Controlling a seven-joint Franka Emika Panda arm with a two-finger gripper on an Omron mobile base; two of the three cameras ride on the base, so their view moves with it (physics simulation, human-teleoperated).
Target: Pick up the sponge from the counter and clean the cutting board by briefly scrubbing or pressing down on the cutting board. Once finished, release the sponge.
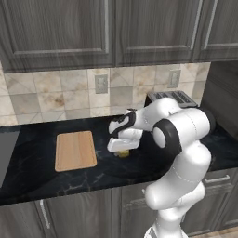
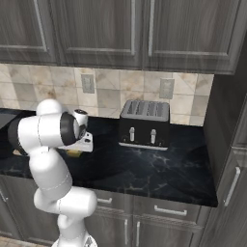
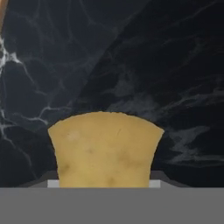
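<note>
The yellow sponge (image 1: 123, 154) lies on the black marble-look counter (image 1: 46, 186), a short way right of the light-tan cutting board (image 1: 75, 150). My gripper (image 1: 122, 149) reaches straight down onto the sponge from above. In the hand view the sponge (image 3: 104, 151) sits between my two fingertips (image 3: 53, 183), touching both, with the gripper (image 3: 103, 183) shut on its sides. The sponge seems to rest on the counter (image 3: 131, 65). An orange sliver at the top left corner is the cutting board (image 3: 1, 13). In the right base view the sponge (image 2: 74, 154) peeks out under the hand.
A black and silver toaster (image 2: 144, 124) stands at the back right of the counter, also seen behind my arm (image 1: 173, 96). A grey panel (image 1: 5, 153) sits at the counter's far left. Dark wall cabinets (image 1: 60, 32) hang overhead, and a tall cabinet (image 2: 226, 120) closes the right end.
</note>
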